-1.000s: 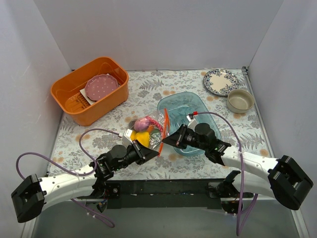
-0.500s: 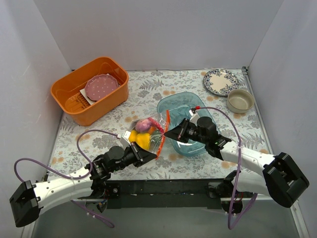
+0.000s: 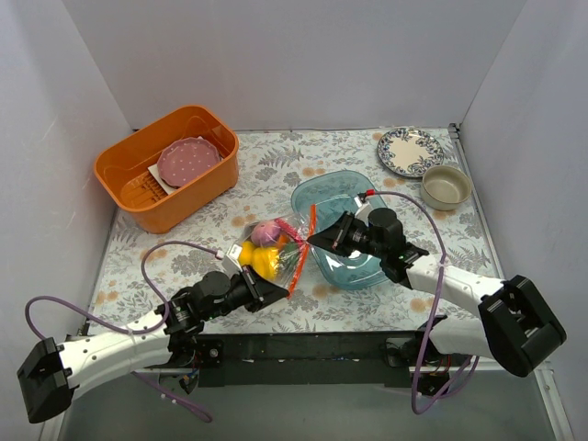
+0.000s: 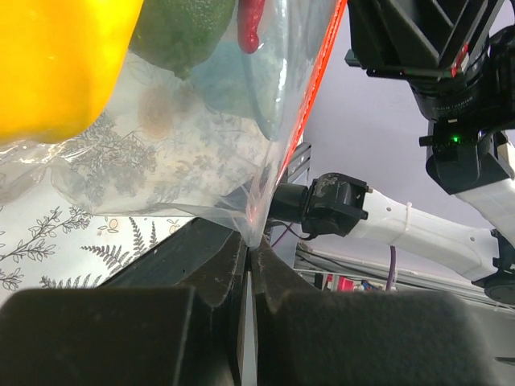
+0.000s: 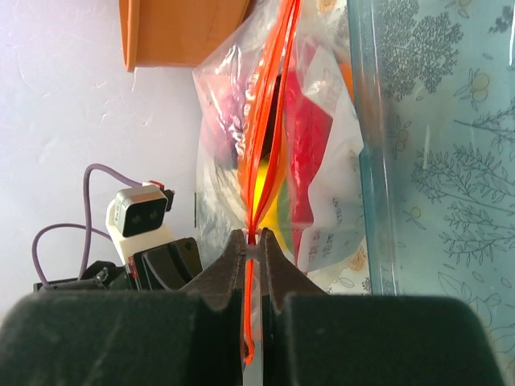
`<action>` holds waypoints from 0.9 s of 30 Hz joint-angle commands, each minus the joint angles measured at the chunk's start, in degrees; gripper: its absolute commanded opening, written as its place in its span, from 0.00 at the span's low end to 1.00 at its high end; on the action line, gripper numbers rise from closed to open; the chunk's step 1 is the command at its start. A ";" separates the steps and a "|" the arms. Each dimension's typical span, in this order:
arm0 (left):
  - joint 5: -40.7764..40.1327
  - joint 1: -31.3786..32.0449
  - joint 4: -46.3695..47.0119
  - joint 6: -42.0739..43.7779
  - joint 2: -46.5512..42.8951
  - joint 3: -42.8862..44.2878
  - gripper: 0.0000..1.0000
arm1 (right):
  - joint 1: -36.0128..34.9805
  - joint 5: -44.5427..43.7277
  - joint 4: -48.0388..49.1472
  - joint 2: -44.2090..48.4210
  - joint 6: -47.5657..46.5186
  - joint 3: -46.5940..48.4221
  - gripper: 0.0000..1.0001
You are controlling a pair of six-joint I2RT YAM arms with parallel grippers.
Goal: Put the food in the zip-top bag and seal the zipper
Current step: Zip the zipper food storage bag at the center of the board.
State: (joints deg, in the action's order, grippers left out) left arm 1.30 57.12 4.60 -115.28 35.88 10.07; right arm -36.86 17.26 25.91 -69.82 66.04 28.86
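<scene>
The clear zip-top bag [image 3: 276, 241] is held up between my two grippers, left of the blue tray [image 3: 342, 193]. Inside it are a yellow pepper [image 3: 261, 262], a purple onion [image 3: 267, 231], a green round one [image 4: 187, 32] and a red chili [image 4: 251, 24]. The orange-red zipper [image 3: 302, 250] runs along the bag's right side. My left gripper [image 3: 284, 292] is shut on the bag's near corner [image 4: 251, 235] at the end of the zipper. My right gripper [image 3: 313, 241] is shut on the zipper [image 5: 256, 233]; beyond its jaws the two strips still gape apart.
An orange basket [image 3: 138, 188] holding a pink plate [image 3: 186, 161] stands at the back left. A patterned plate [image 3: 410, 151] and a beige bowl [image 3: 446, 186] stand at the back right. The blue tray lies under my right arm.
My right gripper has slid along the zipper toward the far end of the bag. The left gripper has kept hold of the near corner, shifting slightly nearer.
</scene>
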 commanded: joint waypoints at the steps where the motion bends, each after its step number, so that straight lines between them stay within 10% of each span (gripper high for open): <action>1: 3.09 0.53 -6.60 -7.76 -2.47 1.36 0.00 | 3.02 -1.88 5.47 -0.66 -1.70 4.45 0.07; 27: 2.22 0.53 -11.11 -9.87 -8.19 -0.22 0.00 | 9.79 2.61 6.08 -8.84 -4.69 12.27 0.08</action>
State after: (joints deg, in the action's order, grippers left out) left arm 1.30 57.12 -3.49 -115.28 28.47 10.22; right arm -29.54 22.46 27.16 -78.11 62.98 37.06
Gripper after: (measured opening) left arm 0.013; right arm 0.090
